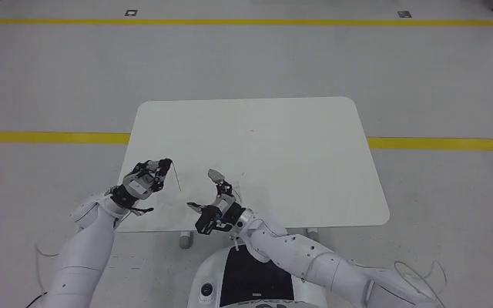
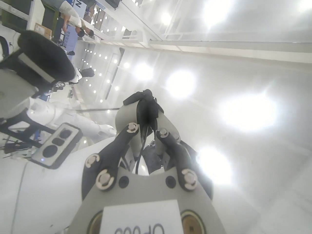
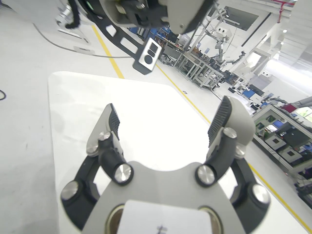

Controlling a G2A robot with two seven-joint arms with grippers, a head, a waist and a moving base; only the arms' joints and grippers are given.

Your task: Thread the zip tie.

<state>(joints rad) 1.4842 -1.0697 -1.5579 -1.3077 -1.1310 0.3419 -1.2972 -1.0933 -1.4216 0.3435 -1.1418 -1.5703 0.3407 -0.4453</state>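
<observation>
While your left claw (image 1: 163, 165) has the zip tie (image 1: 176, 177) pinched between its tips, the threading itself looks not yet begun. That claw is clamped tight on the dark strap. From its closed tips one thin free length runs out on the side facing your right claw. I cannot tell whether the loose end touches the table (image 1: 269, 154) under it. You have no loop to see anywhere along the strap, and I cannot make out which end carries the locking head.

Just beside that free length, your right claw (image 1: 206, 191) is spread wide and holds nothing. Its ribbed pads (image 3: 220, 113) face each other across an empty gap, with the white tabletop beyond them. The strap is near this claw but apart from it.

So, as I judge it, you have the pick-up done and little else. What is left is to bring your right claw onto the free end and close on it, then steer the tip into the head and draw it through
</observation>
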